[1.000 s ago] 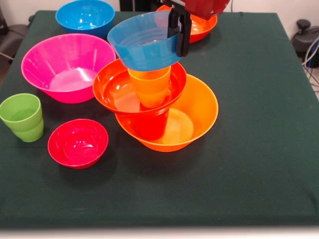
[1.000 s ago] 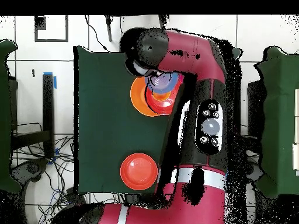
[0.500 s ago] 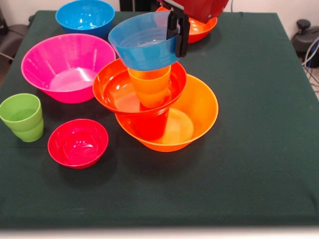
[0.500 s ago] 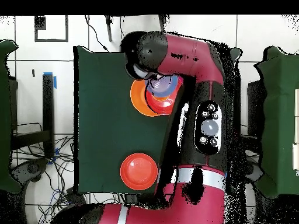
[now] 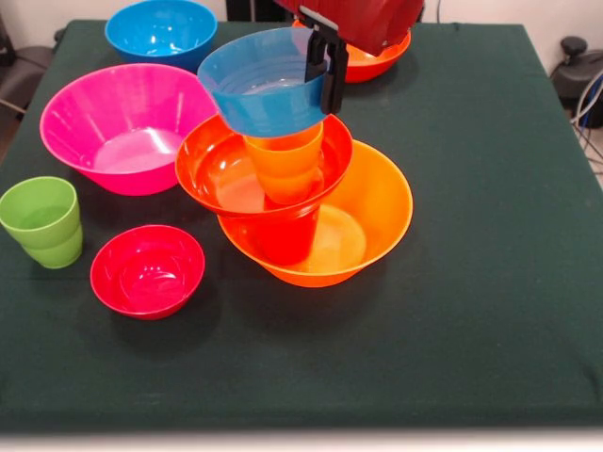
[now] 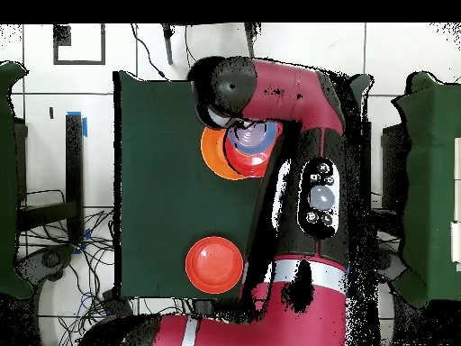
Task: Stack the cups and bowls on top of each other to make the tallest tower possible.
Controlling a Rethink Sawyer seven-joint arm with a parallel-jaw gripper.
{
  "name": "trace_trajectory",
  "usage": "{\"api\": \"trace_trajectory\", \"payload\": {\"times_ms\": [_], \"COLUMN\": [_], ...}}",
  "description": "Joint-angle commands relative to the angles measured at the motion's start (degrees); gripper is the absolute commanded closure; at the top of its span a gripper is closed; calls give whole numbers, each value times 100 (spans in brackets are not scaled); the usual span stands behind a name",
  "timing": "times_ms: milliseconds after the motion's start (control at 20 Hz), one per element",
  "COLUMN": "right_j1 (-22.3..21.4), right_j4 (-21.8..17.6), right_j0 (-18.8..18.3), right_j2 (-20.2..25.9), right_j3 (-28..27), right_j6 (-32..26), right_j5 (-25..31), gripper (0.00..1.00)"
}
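Gripper [image 5: 323, 71] is pinched on the rim of the blue bowl [image 5: 259, 94], which hangs tilted right over the orange cup [image 5: 285, 165] topping the tower [image 5: 311, 212] (pink bowl [image 5: 127, 127] at its 10 o'clock). Let go off-centre and I bet it slides off, maybe toppling everything.

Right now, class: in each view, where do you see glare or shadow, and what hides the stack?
Front view: bright glare inside the pink bowl, soft shadow beside the crimson bowl, and the claw clamps the blue bowl. Overhead view: the arm covers only the edge of the tower.
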Motion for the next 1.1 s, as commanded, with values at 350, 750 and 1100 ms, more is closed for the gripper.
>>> {"api": "trace_trajectory", "payload": {"times_ms": [350, 750, 1100], "right_j1": [126, 108, 142], "right_j4": [-463, -344, -344], "right_j0": [-193, -205, -186], "right_j2": [603, 720, 794], "right_j3": [561, 637, 649], "right_j6": [-1231, -1128, -1024], "right_j5": [-273, -294, -356], "gripper": [100, 100, 100]}}
